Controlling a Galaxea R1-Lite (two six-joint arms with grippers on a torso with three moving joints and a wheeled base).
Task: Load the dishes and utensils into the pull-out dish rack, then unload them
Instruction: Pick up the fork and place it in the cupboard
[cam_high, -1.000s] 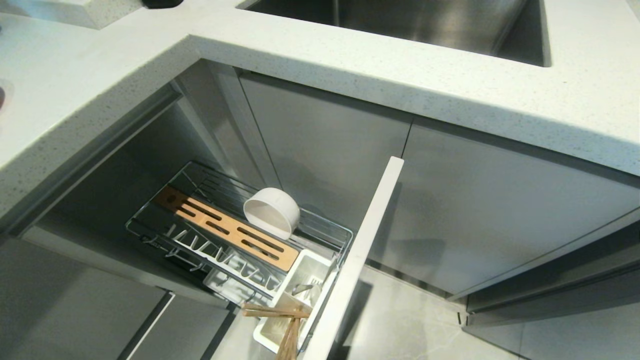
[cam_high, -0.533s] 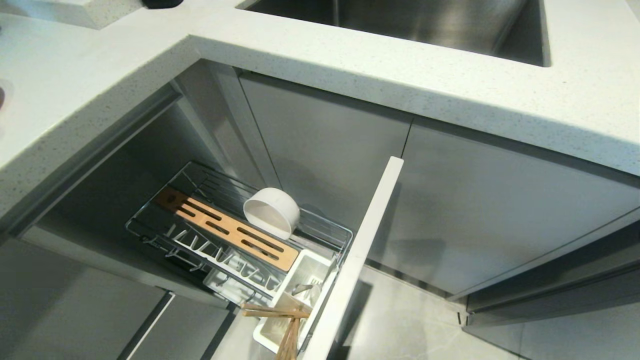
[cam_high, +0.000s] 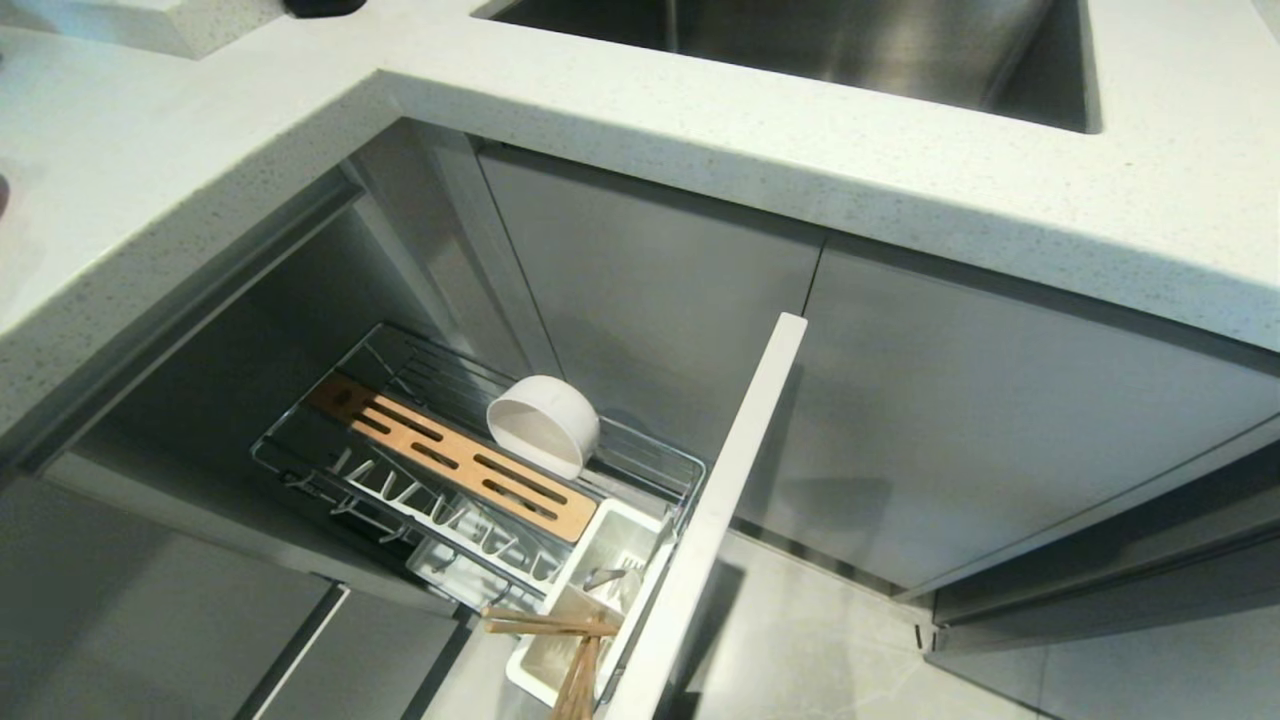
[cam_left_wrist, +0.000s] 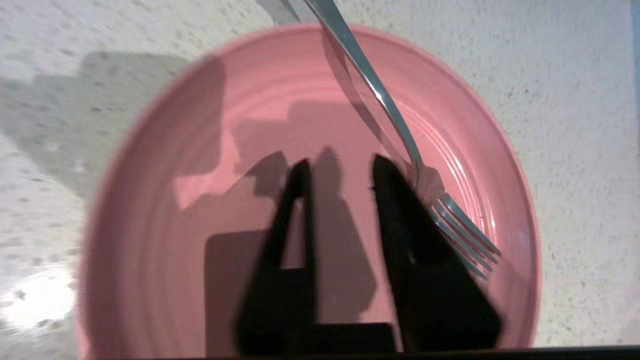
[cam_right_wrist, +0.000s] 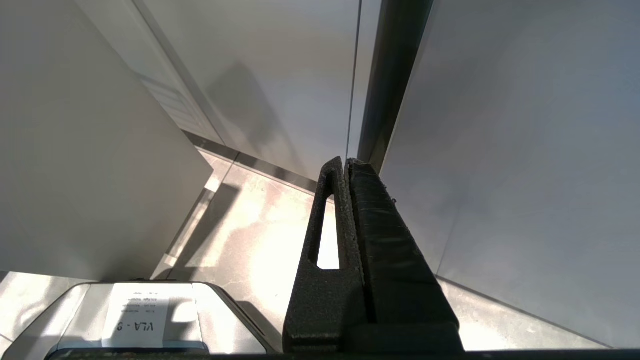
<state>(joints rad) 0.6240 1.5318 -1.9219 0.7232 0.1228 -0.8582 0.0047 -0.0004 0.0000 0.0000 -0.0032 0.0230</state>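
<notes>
The pull-out dish rack (cam_high: 480, 470) stands drawn out of the cabinet below the white speckled countertop (cam_high: 700, 130); its pale grey front panel (cam_high: 720, 500) is edge-on to the head camera. The small white bowl (cam_high: 543, 423) lies tipped on its side in the wire basket, just beside the slotted wooden strip (cam_high: 450, 455); white prongs (cam_high: 440, 510) run along the strip's near side. In the white utensil caddy (cam_high: 600, 590) at the panel end the light wooden chopsticks (cam_high: 565, 640) lean and cross, and a bit of silver metal (cam_high: 603, 576) shows in the compartment beyond them (too small to tell what it is). The pink plate (cam_left_wrist: 200, 200) is well apart from the rack, on the countertop; a silver fork (cam_left_wrist: 400, 150) lies across it, tines inside the rim. The left gripper (cam_left_wrist: 340, 167) hovers over the plate with its fingers spread a little, one fingertip just beside the fork's neck, holding nothing. The right gripper (cam_right_wrist: 346, 162) hangs low by the grey cabinet doors (cam_right_wrist: 500, 150), fingers pressed together and empty.
</notes>
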